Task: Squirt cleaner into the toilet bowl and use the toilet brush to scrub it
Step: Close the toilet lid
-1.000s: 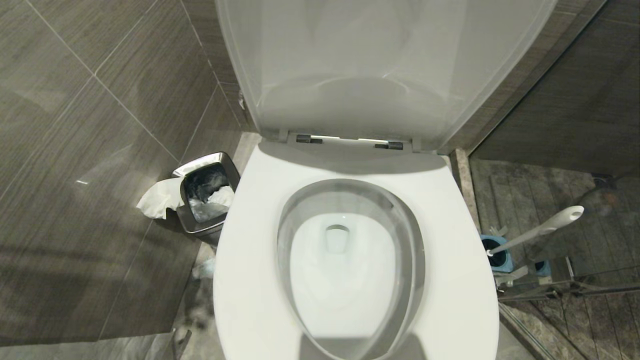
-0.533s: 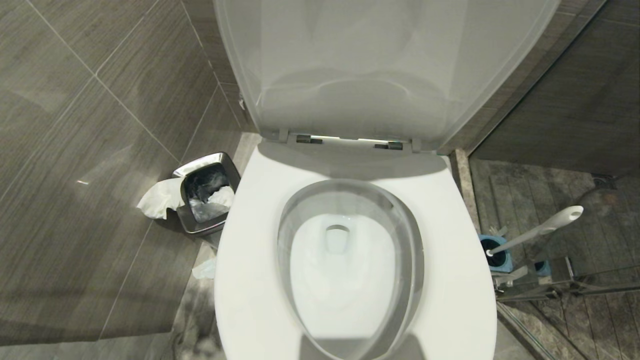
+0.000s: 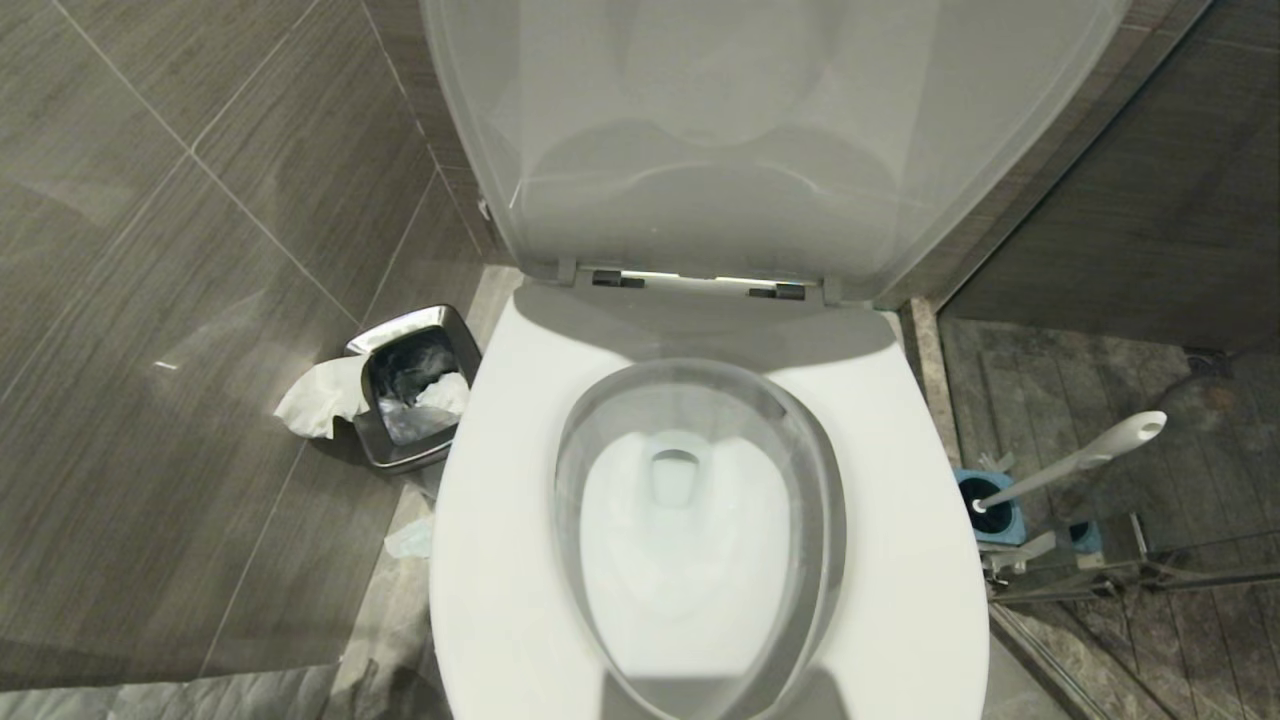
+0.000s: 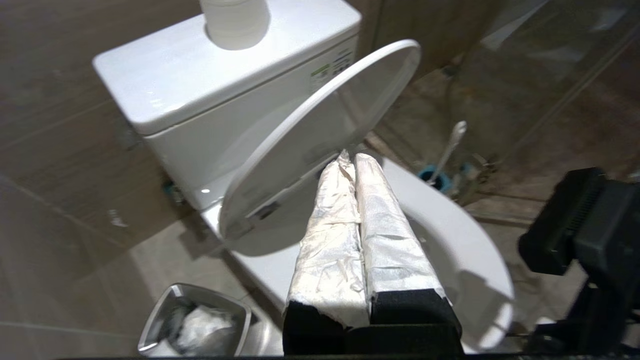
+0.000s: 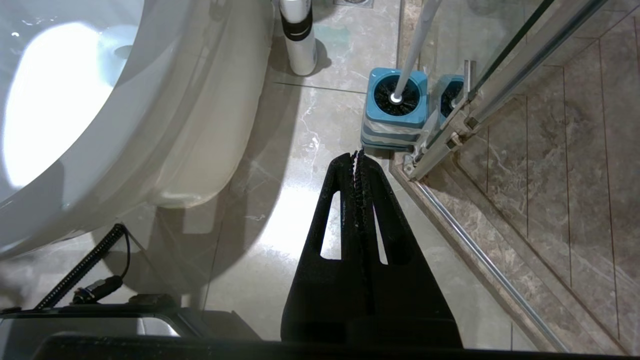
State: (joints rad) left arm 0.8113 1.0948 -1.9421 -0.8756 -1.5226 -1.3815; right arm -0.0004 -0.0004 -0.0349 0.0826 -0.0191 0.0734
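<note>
Overhead, the toilet bowl (image 3: pixel 700 540) fills the head view, lid raised; the toilet brush (image 3: pixel 1080 462) leans in its blue holder (image 3: pixel 995 512) at the right, and neither arm shows. Next, the left gripper (image 4: pixel 354 159) (fingers wrapped in pale tape) is clenched empty above the seat. Lastly, the right gripper (image 5: pixel 358 155) hangs pinched closed just short of the holder, bowl alongside.

Left gripper (image 4: pixel 352 159): white-wrapped fingers (image 4: pixel 330 235) pressed flat together, nothing between them, held up high and pointing nearly level. Right gripper (image 5: pixel 358 156): black serrated fingers (image 5: pixel 345 200) closed tip to tip, empty, hanging low, pointing forward and slightly down. Neither arm shows in head view.
</note>
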